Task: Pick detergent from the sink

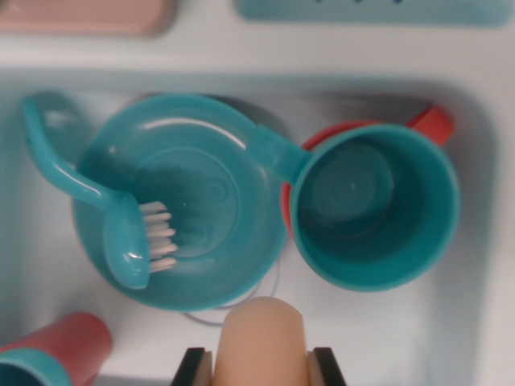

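A peach-coloured, round-topped detergent bottle [261, 334] fills the bottom centre of the wrist view. My gripper [261, 368] is shut on it, with one black finger [193, 368] against its left side and the other against its right. The bottle hangs over the white sink [483, 241], just in front of a teal bowl [189, 193]. Its lower part is out of view.
A teal dish brush [121, 217] with white bristles lies across the bowl's left side. On the wrist view's right stands a teal cup [374, 205] with a red cup [430, 122] behind it. A red and teal cup [52, 350] lies at bottom left. A pink tray [80, 12] and a teal tray [378, 8] sit beyond the sink rim.
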